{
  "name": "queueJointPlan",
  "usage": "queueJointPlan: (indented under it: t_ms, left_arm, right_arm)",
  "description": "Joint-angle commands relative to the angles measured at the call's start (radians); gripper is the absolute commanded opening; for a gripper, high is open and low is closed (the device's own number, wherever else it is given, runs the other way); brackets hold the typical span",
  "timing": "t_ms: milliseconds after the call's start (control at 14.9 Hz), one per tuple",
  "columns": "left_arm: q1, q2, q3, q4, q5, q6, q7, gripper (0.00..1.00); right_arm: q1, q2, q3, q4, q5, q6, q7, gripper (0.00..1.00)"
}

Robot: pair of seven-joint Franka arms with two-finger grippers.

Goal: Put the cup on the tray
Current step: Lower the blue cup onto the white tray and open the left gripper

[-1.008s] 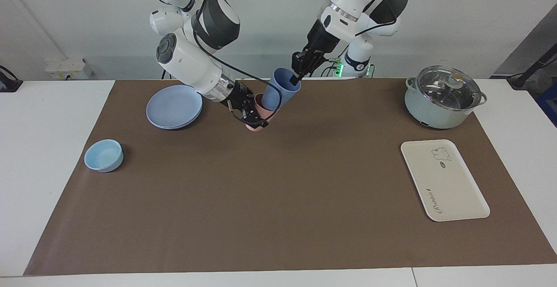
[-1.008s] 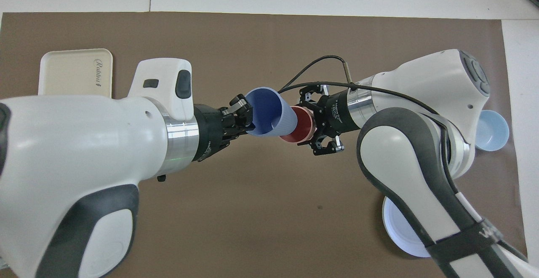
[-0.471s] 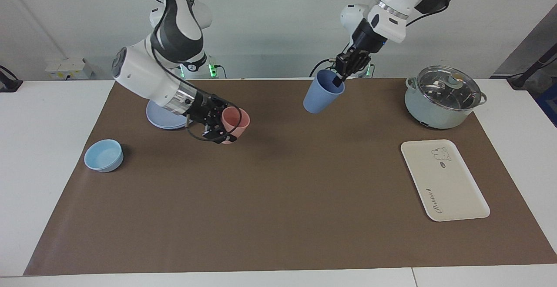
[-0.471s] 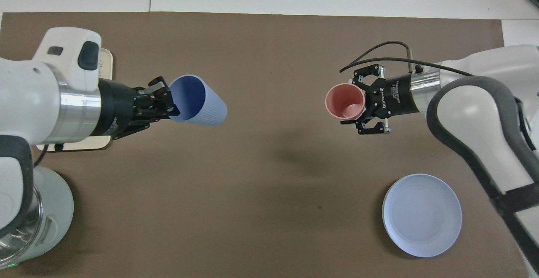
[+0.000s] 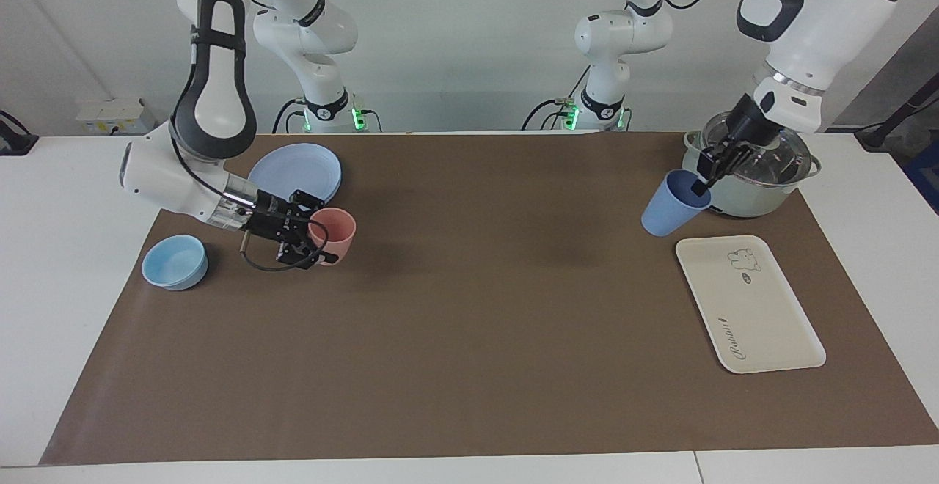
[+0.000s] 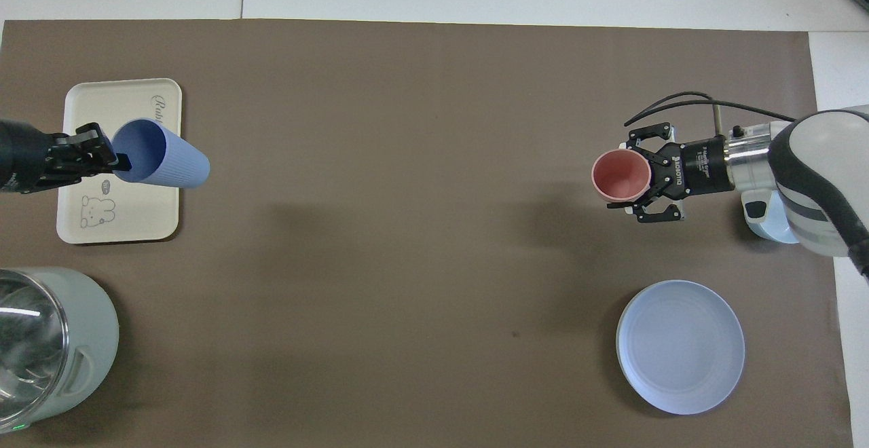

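Observation:
The periwinkle-blue cup [image 5: 669,210] [image 6: 166,161] hangs tilted in the air. My left gripper [image 5: 697,186] [image 6: 121,160] is shut on its rim. From overhead the cup covers the tray's edge; from the facing view it hangs above the mat by the corner of the tray nearest the robots, beside the pot. The cream tray [image 5: 748,308] [image 6: 95,105] lies flat at the left arm's end of the table, with nothing on it. My right gripper [image 5: 314,238] [image 6: 646,178] holds a pink tumbler [image 5: 334,229] [image 6: 619,176] around its sides, low over the mat.
A lidded pale-green pot [image 5: 748,165] [image 6: 41,339] stands nearer to the robots than the tray. A round blue plate [image 5: 297,172] [image 6: 679,346] and a light-blue bowl [image 5: 174,262] lie at the right arm's end. A brown mat [image 5: 477,323] covers the table.
The two arms have drawn apart from the middle. The left carried the blue cup to the tray's end; the right carried the pink tumbler toward the bowl and lowered it.

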Motion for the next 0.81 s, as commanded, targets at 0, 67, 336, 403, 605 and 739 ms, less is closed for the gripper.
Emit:
queueJointPlan:
  t_ms: [0,67,336,403,605,739]
  left_arm:
    - [0.111,0.097,-0.018,0.002,0.023,0.084,0.202,0.00]
    - [0.145,0.121,-0.018,0.001,0.023,0.106,0.273,0.00]
    - [0.217,0.152,-0.018,-0.103,0.023,0.279,0.367,0.00]
    - [0.219,0.157,-0.018,-0.135,0.021,0.334,0.397,0.00]
    - [0.243,0.195,-0.018,-0.143,0.021,0.374,0.473,0.00]
    - [0.244,0.201,-0.018,-0.160,0.021,0.397,0.496,0.00]
  right_arm:
    - [-0.093,0.148,0.012,0.092,0.061,-0.103,-0.176,0.00]
    - [-0.104,0.169,0.011,0.104,0.059,-0.103,-0.207,0.00]
    - [-0.113,0.236,0.011,0.172,0.016,-0.118,-0.213,0.00]
    - [-0.126,0.238,0.011,0.178,0.003,-0.120,-0.213,0.00]
    - [-0.138,0.247,0.009,0.200,-0.034,-0.111,-0.217,0.00]
    - [-0.152,0.247,0.009,0.198,-0.041,-0.103,-0.217,0.00]
